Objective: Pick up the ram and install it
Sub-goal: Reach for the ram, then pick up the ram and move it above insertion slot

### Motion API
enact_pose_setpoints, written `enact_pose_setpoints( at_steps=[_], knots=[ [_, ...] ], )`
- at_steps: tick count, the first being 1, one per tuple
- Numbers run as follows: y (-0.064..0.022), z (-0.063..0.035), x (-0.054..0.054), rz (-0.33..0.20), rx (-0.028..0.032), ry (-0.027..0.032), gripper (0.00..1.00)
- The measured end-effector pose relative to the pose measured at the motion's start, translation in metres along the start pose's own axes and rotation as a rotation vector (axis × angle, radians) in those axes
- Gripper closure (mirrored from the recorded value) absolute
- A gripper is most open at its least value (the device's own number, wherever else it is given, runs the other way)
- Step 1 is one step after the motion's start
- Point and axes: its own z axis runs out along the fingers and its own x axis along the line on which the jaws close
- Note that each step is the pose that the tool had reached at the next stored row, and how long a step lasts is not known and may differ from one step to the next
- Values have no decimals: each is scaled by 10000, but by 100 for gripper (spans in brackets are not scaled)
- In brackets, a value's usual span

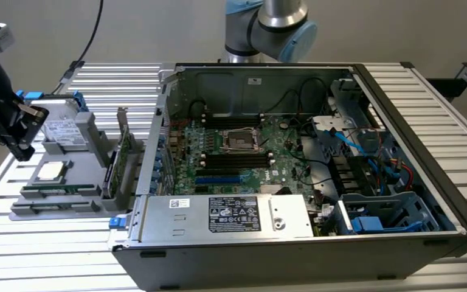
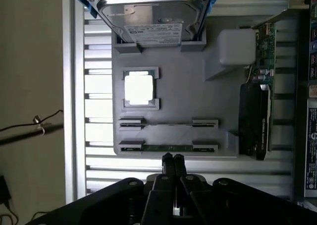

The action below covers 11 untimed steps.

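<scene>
The pincer (image 2: 172, 160) hovers at the edge of a grey parts tray (image 2: 198, 96), its two black fingers pressed together and holding nothing. Just beyond its tips, the ram (image 2: 167, 147) lies flat in the tray's nearest cradle, a thin green stick seated between two end brackets. A matching cradle (image 2: 168, 123) one row farther on holds another ram stick. Past it, the square silver processor (image 2: 138, 88) sits in its own framed pocket. At the tray's far end a hard drive (image 2: 153, 12) rests in a blue-edged bay. Along the side of the tray toward the computer, an expansion card (image 2: 253, 118) stands on edge in a slot.

In the exterior view the tray rests on a slatted metal desk (image 1: 47, 243) at the exterior view's left. Beside it lies the open computer case (image 1: 412, 243). Inside are a silver power supply (image 1: 225, 216) along the near wall, the green motherboard (image 1: 242, 152) with its black memory slots (image 1: 233, 161), and blue-trimmed drive cages (image 1: 379, 213) toward the exterior view's right. The robot arm (image 1: 266, 24) rises behind the case.
</scene>
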Motion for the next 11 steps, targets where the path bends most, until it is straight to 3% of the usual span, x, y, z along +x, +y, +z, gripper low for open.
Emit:
enact_pose_setpoints(
  at_steps=[11],
  knots=[
    [0,2,1,-21,1,-1,90]
  ],
)
